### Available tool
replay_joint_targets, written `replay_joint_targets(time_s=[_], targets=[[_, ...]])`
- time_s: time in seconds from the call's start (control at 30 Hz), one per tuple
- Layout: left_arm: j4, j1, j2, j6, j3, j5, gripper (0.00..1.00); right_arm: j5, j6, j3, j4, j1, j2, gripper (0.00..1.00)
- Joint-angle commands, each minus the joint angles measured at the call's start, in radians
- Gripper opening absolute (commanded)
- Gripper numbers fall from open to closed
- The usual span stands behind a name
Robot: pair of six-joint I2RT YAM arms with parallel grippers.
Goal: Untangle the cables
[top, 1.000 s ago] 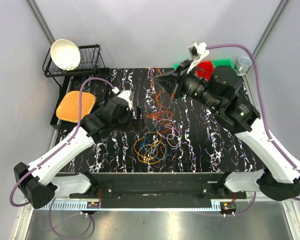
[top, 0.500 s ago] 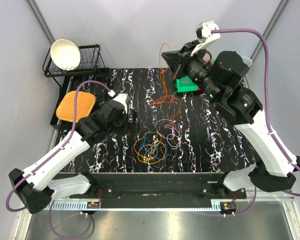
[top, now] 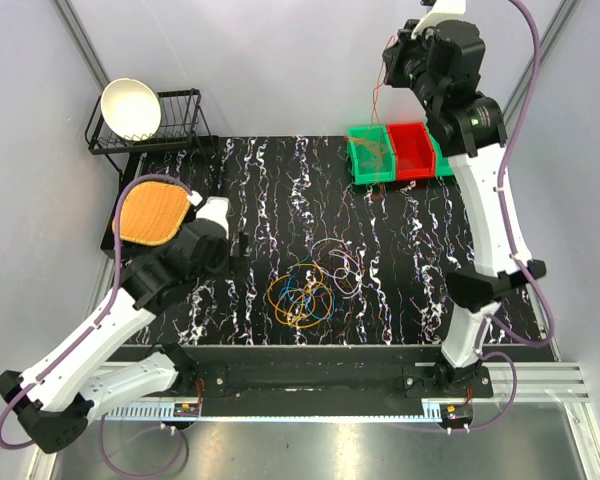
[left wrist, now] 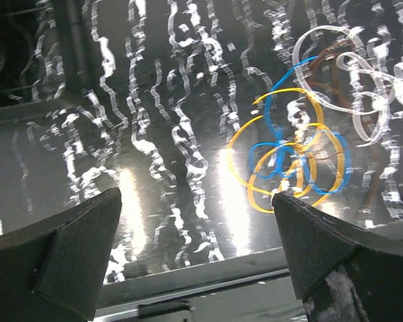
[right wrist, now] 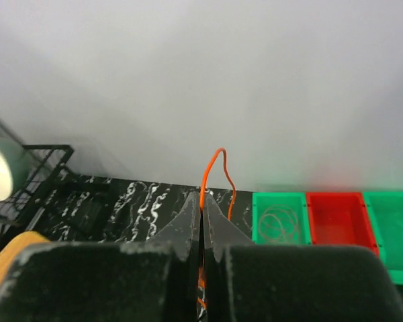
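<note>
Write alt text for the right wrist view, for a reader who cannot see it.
The right gripper, shut, holds an orange cable high above the marbled table. Beyond it stand a green bin and a red bin.

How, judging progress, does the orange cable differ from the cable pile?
The orange cable hangs aloft, pinched in the shut right gripper; the cable pile lies on the table. The orange cable is one strand; the cable pile is tangled yellow, blue and purple loops. Both are thin wire.

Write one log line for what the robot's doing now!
right gripper: shut on orange cable, held high | left gripper: open | other cables: tangled
</note>
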Motion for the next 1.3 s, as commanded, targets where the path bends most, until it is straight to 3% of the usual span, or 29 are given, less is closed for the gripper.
replay_joint_targets(time_s=[0.0, 0.27, 0.53, 0.93, 1.27], targets=[[0.071, 0.003, -0.047, 0.027, -0.090, -0.087, 0.99, -0.010, -0.002, 0.184, -0.053, -0.067, 0.101, 0.00], [0.095, 0.003, -0.050, 0.056, -0.099, -0.095, 0.99, -0.096, 0.064, 0.224, 0.054, -0.237, 0.221, 0.00], [0.107, 0.003, -0.022, 0.067, -0.104, -0.087, 0.99, -0.286, 0.179, 0.239, 0.197, -0.389, 0.380, 0.00], [0.101, -0.001, 0.018, 0.062, -0.105, -0.101, 0.99, -0.332, 0.228, 0.273, 0.434, -0.454, 0.580, 0.00], [0.098, -0.004, -0.005, 0.050, -0.107, -0.137, 0.99, -0.453, 0.389, 0.288, 0.585, -0.501, 0.574, 0.00]])
